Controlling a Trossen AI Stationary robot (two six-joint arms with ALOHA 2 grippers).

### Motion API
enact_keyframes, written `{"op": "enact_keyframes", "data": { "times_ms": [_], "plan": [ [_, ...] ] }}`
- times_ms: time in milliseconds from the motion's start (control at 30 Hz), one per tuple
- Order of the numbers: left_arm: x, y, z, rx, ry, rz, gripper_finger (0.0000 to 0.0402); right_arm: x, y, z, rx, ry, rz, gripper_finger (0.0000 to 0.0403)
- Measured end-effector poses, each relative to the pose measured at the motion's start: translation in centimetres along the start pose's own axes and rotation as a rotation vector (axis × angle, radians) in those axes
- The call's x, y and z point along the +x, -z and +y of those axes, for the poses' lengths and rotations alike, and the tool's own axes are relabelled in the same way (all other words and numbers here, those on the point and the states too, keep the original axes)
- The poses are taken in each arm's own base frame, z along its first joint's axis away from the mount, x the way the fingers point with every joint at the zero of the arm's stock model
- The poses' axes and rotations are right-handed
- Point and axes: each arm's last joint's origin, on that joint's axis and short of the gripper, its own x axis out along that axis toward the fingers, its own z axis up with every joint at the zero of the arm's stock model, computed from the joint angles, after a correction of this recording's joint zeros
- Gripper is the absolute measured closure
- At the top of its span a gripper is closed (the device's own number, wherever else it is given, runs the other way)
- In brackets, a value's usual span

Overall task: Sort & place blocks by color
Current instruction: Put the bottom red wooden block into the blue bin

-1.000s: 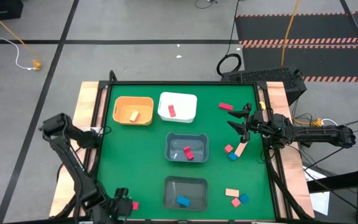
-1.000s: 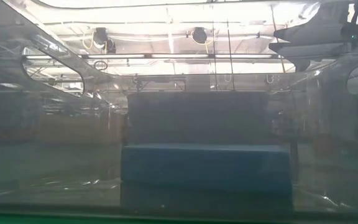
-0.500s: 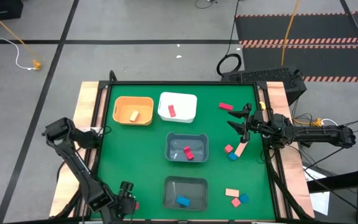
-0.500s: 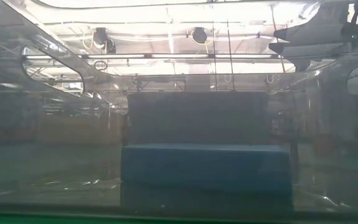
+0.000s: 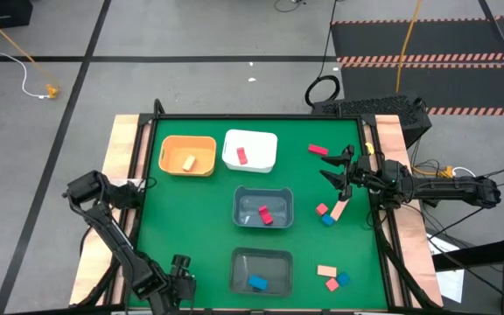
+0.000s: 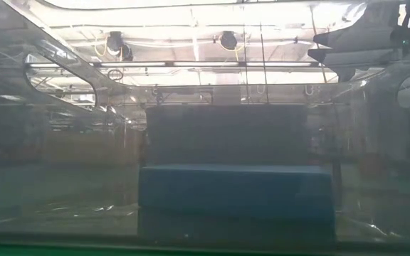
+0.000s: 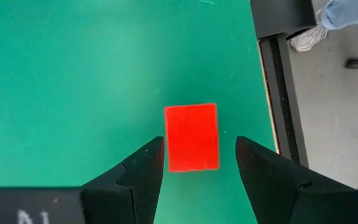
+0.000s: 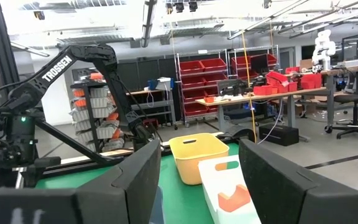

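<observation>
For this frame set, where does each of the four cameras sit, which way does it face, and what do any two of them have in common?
High view: above the table, looking straight down; shows both arms, left gripper at the near edge, right gripper at the right side.
Low view: at table-top height, looking level through a clear grey bin; the right gripper's fingers show at the upper right.
Left wrist view: looks down past its open fingers at a red block on the green mat.
Right wrist view: looks level across the table into the room, fingers open.
Shared: the orange bin and white bin appear in the high and right wrist views.

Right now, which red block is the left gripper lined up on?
The lone red block at the mat's near-left corner, lying between the open fingers of the left gripper. The other red blocks sit in the white bin, a grey bin, near the right gripper, or at the mat's near right.
</observation>
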Motion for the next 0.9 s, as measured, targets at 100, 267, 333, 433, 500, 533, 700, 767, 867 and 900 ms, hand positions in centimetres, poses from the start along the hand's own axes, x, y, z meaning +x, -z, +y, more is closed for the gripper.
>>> {"op": "enact_keyframes", "data": {
  "times_ms": [100, 267, 333, 433, 500, 533, 700, 767, 867, 900],
  "plan": [
    [0.3, 0.1, 0.0, -0.010, -0.006, 0.007, 0.0201, 0.0, 0.0, 0.0, 0.000, 0.000, 0.000, 0.0193],
    [1.3, 0.2, 0.1, -0.042, -0.027, 0.028, 0.0201, 0.0, 0.0, 0.0, 0.000, 0.001, 0.000, 0.0193],
    [1.7, 0.2, 0.1, -0.052, -0.037, 0.037, 0.0201, 0.0, 0.0, 0.0, 0.000, 0.000, 0.000, 0.0193],
    [2.4, 0.1, 0.4, -0.072, -0.054, 0.048, 0.0201, 0.0, 0.0, 0.0, 0.000, 0.000, 0.000, 0.0193],
    [2.5, 0.0, 0.6, -0.082, -0.058, 0.051, 0.0202, 0.0, 0.0, 0.0, 0.000, 0.000, 0.000, 0.0193],
    [2.5, -0.1, 0.6, -0.085, -0.060, 0.049, 0.0206, 0.0, 0.0, 0.0, 0.000, 0.000, 0.000, 0.0193],
    [2.7, -0.5, 1.1, -0.122, -0.056, 0.057, 0.0266, 0.0, 0.0, 0.0, 0.000, 0.000, 0.000, 0.0193],
    [2.7, -0.8, 1.4, -0.170, -0.049, 0.066, 0.0268, 0.0, 0.0, 0.0, 0.000, 0.000, 0.000, 0.0193],
    [2.8, -1.2, 1.9, -0.241, -0.046, 0.072, 0.0268, 0.0, 0.0, 0.0, 0.000, 0.000, 0.000, 0.0193],
    [2.7, -1.3, 2.1, -0.250, -0.046, 0.071, 0.0268, 0.0, 0.0, 0.0, 0.000, 0.000, 0.000, 0.0193]
  ]
}}
